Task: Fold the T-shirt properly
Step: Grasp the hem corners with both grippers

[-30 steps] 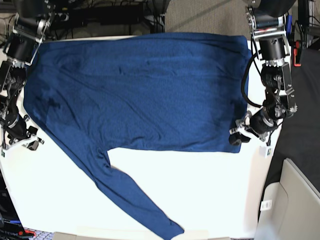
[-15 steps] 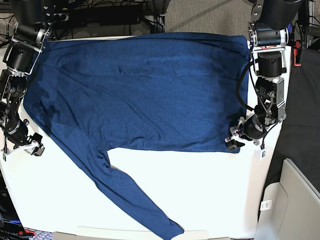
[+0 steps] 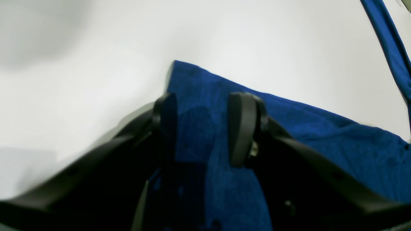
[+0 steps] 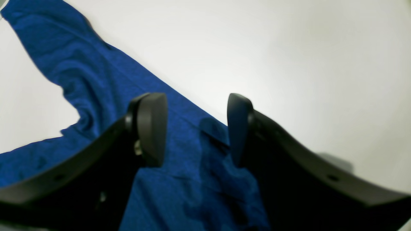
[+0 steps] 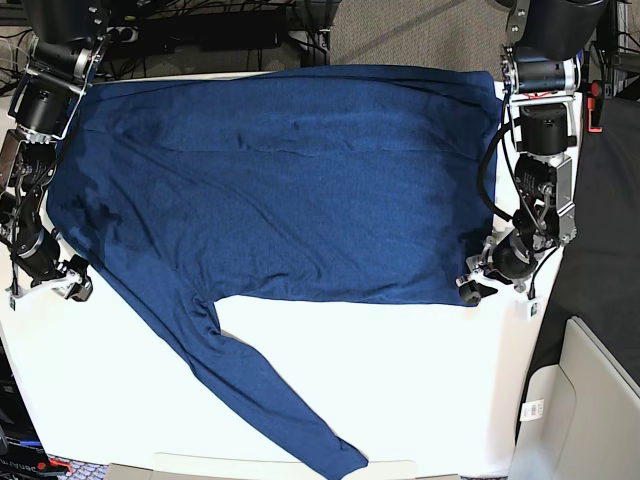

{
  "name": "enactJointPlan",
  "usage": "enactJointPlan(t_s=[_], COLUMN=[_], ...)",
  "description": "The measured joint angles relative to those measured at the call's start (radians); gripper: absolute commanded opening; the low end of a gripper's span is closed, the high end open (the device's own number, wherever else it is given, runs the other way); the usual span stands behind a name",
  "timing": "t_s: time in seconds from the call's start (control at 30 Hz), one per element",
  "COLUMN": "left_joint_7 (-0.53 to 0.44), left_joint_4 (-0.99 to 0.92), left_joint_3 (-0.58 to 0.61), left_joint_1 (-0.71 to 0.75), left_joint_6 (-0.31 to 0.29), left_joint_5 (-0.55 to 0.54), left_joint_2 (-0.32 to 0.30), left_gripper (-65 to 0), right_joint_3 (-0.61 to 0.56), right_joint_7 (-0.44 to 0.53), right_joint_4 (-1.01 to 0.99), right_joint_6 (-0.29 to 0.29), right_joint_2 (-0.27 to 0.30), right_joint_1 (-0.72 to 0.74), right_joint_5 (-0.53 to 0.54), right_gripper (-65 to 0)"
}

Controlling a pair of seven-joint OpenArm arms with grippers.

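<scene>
The dark navy T-shirt (image 5: 290,190) lies spread flat across the white table (image 5: 420,380), with one long sleeve (image 5: 270,400) running down toward the front edge. My left gripper (image 5: 472,287) sits at the shirt's lower right corner. In the left wrist view it (image 3: 204,106) is open, and the corner of fabric (image 3: 192,80) lies between its fingers. My right gripper (image 5: 72,283) is raised at the shirt's left edge. In the right wrist view it (image 4: 196,122) is open over the blue cloth (image 4: 96,80), its fingers well apart.
Dark cables and equipment run along the back of the table. A beige bin (image 5: 590,400) stands off the table's right front. A small white connector is fixed to the left gripper. Bare white table lies on both sides of the sleeve.
The right gripper has opened and shifted slightly beside the shirt's left edge. The left gripper has slid down a little to the lower right corner.
</scene>
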Motion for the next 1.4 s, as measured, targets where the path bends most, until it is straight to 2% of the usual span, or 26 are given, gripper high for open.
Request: enactJointPlan(t_s=[0.13,0.23,0.53,0.93,1.03,1.17,1.4], left_joint_7=[-0.007,-0.052,-0.060,0.002,0.016,0.053,0.106], left_joint_4=[0.000,0.000,-0.002,0.016,0.027,0.071,0.216], left_joint_3=[0.000,0.001,0.005,0.002,0.002,0.002,0.005], left_joint_1=[0.000,0.005,0.034,0.047,0.047,0.066,0.110], left_joint_6=[-0.005,-0.003,-0.006,-0.021,-0.021,-0.016,-0.010], left_joint_5=[-0.001,0.000,-0.001,-0.024,-0.023,-0.008,-0.002], left_joint_2=[-0.007,-0.016,-0.008,0.061,0.070,0.071,0.069], left_gripper=[-39.9,-39.9,-39.9,-40.2,-46.2,-63.9,-64.9], right_joint_3=[0.000,0.000,0.000,0.000,0.000,0.000,-0.005], right_joint_7=[0.000,0.000,0.000,0.000,0.000,0.000,0.000], right_joint_4=[0.000,0.000,0.000,0.000,0.000,0.000,0.000], right_joint_6=[-0.001,0.000,-0.001,-0.001,0.000,-0.001,0.000], right_joint_2=[0.001,0.000,-0.001,0.000,0.000,0.000,-0.001], right_joint_1=[-0.001,0.000,-0.001,-0.001,0.000,-0.001,0.000], right_joint_5=[-0.002,-0.001,-0.001,-0.002,-0.001,-0.002,-0.007], right_gripper=[-35.9,-35.9,-35.9,-35.9,-35.9,-35.9,-35.9])
